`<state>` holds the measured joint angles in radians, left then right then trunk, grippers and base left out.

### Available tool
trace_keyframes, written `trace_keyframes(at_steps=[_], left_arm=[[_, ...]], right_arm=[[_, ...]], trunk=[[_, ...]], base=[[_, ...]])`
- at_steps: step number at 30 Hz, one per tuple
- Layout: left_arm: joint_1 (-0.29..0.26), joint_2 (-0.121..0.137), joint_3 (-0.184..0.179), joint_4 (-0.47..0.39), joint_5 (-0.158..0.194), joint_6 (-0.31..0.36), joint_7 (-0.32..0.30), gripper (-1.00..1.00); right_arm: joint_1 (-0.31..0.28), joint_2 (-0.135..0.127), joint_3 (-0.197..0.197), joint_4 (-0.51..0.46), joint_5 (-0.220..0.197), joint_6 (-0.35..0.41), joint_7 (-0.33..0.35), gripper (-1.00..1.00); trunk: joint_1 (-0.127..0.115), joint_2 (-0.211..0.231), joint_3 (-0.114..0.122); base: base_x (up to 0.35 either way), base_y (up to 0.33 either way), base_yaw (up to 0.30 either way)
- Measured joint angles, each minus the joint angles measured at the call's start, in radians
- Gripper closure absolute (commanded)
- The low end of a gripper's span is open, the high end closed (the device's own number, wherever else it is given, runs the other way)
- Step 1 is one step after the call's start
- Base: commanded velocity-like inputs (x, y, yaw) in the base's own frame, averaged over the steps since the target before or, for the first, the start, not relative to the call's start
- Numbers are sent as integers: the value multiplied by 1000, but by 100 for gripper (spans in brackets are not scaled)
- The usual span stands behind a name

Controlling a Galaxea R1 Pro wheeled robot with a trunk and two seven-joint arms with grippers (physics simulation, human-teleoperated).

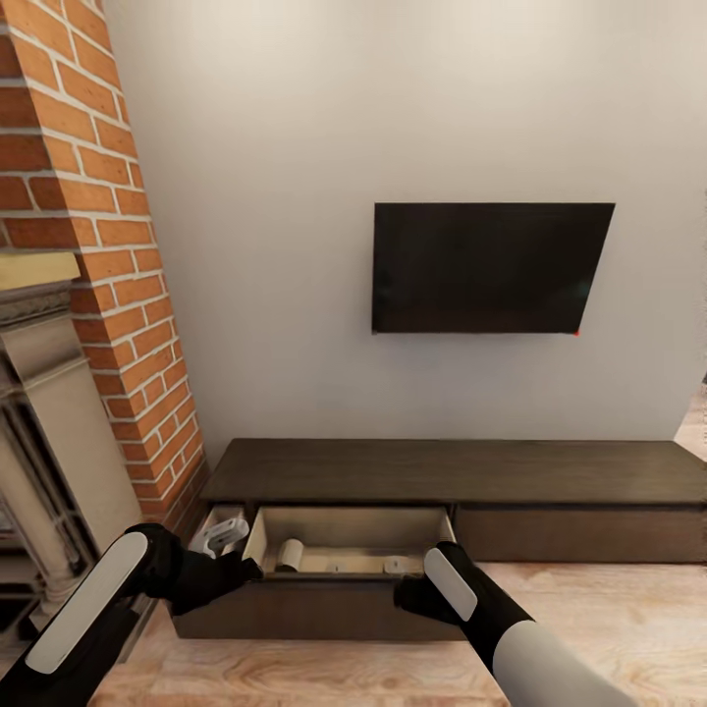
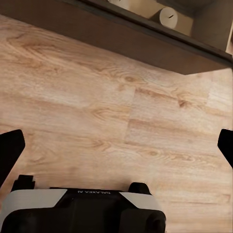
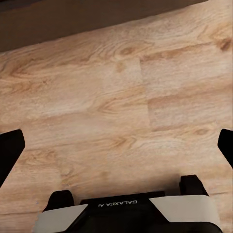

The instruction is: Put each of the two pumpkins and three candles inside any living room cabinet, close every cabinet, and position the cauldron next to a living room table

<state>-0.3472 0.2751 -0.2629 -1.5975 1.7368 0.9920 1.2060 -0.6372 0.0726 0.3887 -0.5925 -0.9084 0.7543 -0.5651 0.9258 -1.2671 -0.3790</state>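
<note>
Head view: the cabinet [image 1: 462, 471] is seen with 1 drawer [image 1: 349, 550] pulled out, candles [image 1: 290, 555] lying inside. Both the left gripper [image 2: 116, 145] and right gripper [image 3: 116, 145] are spread wide, empty, flanking the drawer front; closing is judged next.

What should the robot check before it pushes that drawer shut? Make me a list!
1. Left gripper empty and open: ok.
2. Right gripper empty and open: ok.
3. Cabinet drawer closed: not ok, it is pulled out.
4. Pale candles lying inside the drawer: ok, but whether all three are there, cannot tell.
5. Both pumpkins stowed: cannot tell.
6. Nothing sticking over the drawer's front edge: ok.
</note>
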Motion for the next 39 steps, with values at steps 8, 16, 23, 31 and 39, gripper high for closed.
trace_keyframes(at_steps=[8,16,23,31,39], left_arm=[[0,0,0,0,0,0,0,-100],[0,0,0,1,0,0,0,-100],[0,-3,0,1,0,0,0,-100],[0,-4,0,2,0,0,-1,-100],[-1,-5,0,4,-3,-1,-2,-100]], right_arm=[[0,-1,0,-1,1,-4,4,-100],[0,-3,5,-2,3,-13,10,-100],[0,-3,0,-2,3,-11,9,-100],[0,-3,-2,-2,1,-8,8,-100],[0,-5,-1,-1,1,-8,9,-100]], trunk=[[0,0,0],[0,0,0],[0,0,0],[0,0,0],[-1,0,0]], base=[[-329,0,0],[-329,0,0],[-328,0,0],[-329,0,0],[-50,0,0]])
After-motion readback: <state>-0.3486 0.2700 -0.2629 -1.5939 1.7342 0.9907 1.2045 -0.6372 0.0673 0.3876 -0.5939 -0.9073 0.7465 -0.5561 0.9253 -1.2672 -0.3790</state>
